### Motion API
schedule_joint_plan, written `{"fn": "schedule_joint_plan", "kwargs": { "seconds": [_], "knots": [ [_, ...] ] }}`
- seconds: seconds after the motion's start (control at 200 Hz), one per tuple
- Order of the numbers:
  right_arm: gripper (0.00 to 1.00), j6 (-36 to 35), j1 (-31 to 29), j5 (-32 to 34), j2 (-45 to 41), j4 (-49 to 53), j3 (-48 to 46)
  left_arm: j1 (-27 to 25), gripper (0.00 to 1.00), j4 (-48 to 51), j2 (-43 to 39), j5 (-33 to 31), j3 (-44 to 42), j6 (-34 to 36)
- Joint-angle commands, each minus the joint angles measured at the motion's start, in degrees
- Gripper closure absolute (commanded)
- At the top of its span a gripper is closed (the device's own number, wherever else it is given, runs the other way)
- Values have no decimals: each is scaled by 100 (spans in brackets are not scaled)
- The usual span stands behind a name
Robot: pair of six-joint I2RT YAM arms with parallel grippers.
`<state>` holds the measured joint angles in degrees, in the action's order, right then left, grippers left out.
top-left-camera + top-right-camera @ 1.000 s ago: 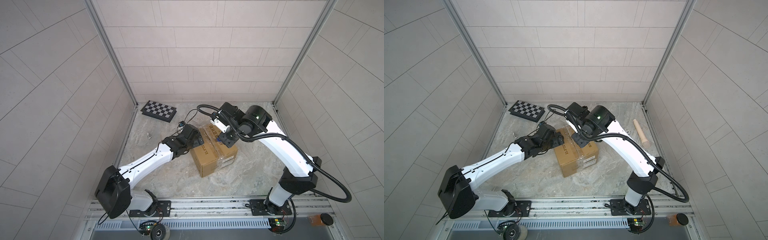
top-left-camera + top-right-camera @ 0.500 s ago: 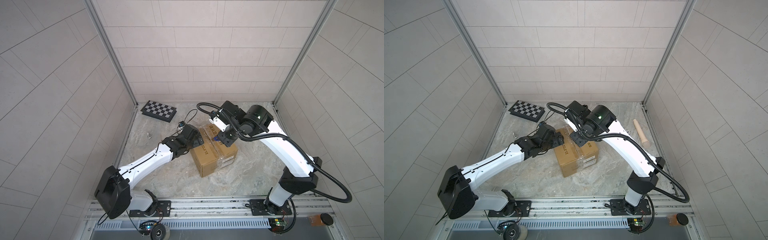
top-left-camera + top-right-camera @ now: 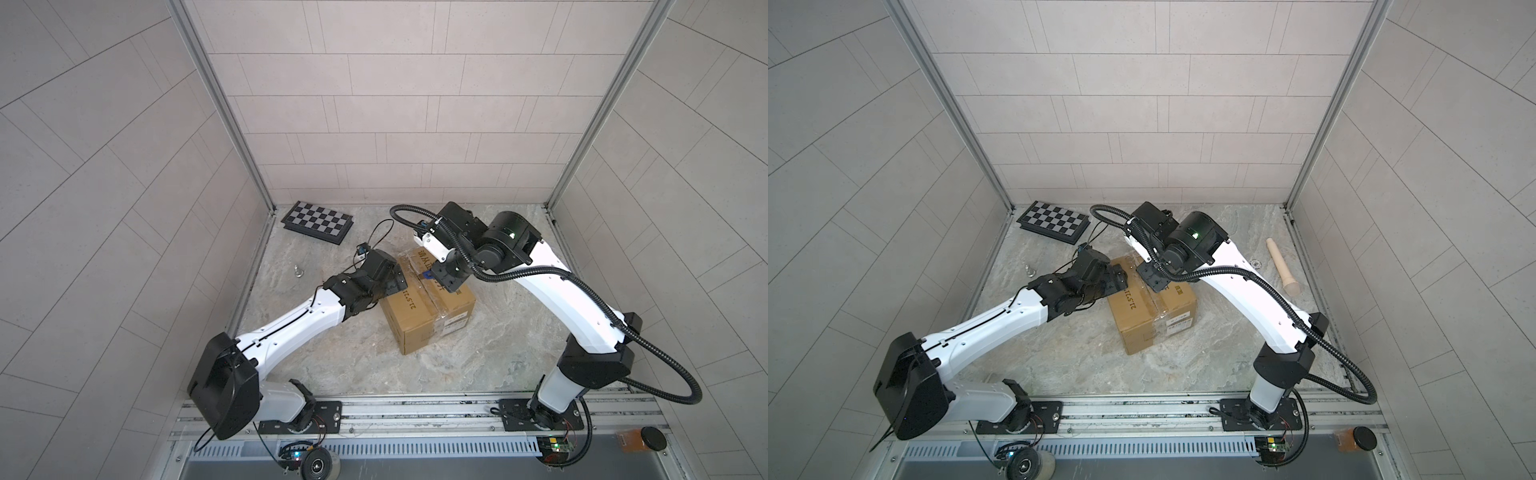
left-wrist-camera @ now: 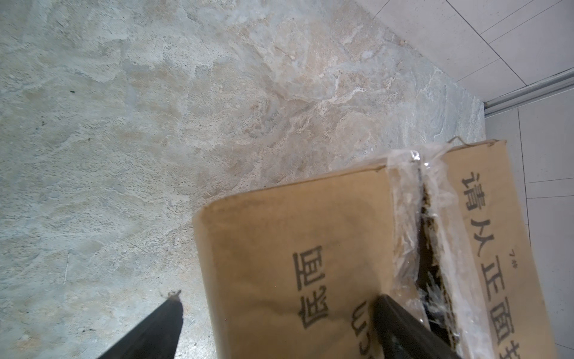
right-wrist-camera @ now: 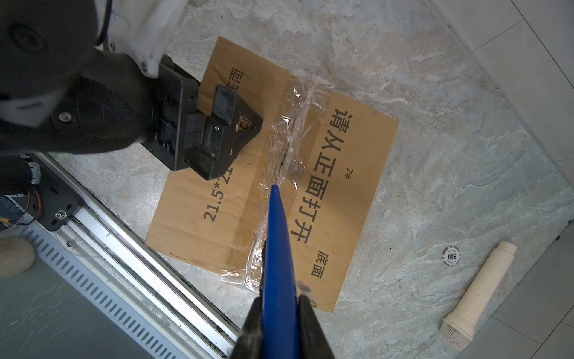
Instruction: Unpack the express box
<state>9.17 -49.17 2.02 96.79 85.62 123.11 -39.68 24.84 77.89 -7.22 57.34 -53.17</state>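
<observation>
Top views high overhead looking down, wrist views close over express box [image 4: 279, 236], sharing its seam [image 5: 287, 146]

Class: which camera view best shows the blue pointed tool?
Right wrist: the blue pointed plastic tool shows large and sharp, gripped by the right claw. A top view shows only a speck of it; left wrist, nothing.

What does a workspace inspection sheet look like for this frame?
Surface: mottled stone-look tabletop, no spills seen.
Job's things: brown cardboard express box closed, clear tape seam partly slit.
Clutter: black-and-white chequered board, small metal piece, cream microphone-shaped cylinder, white-and-maroon round chip.
Grippers: left gripper open, fingers straddling the box's edge; right gripper shut on blue pointed blade, tip at seam.
Cables: black corrugated conduit along right arm; thin black wire looped at left wrist.
Surroundings: grey tiled walls, aluminium rail.
</observation>
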Motion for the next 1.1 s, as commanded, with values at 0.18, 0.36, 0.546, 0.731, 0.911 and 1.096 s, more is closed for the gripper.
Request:
{"fn": "schedule_joint_plan", "kwargs": {
  "seconds": [0.18,0.36,0.546,0.731,0.911,1.096],
  "knots": [
    [100,-179,-14,302,46,-197,-142,59,2,1490,297,-286,-496,124],
    [100,-222,-16,410,34,-272,-331,58,2,1475,282,-279,-541,109],
    [100,-207,-16,352,13,-366,-445,57,2,1471,280,-279,-553,117],
    [100,-145,-14,221,56,-253,24,62,2,1471,272,-277,-557,114],
    [100,-140,-23,198,122,-115,320,60,2,1444,278,-266,-575,109],
    [100,-153,-29,182,86,-270,-66,58,2,1445,278,-269,-592,105]
  ]
}}
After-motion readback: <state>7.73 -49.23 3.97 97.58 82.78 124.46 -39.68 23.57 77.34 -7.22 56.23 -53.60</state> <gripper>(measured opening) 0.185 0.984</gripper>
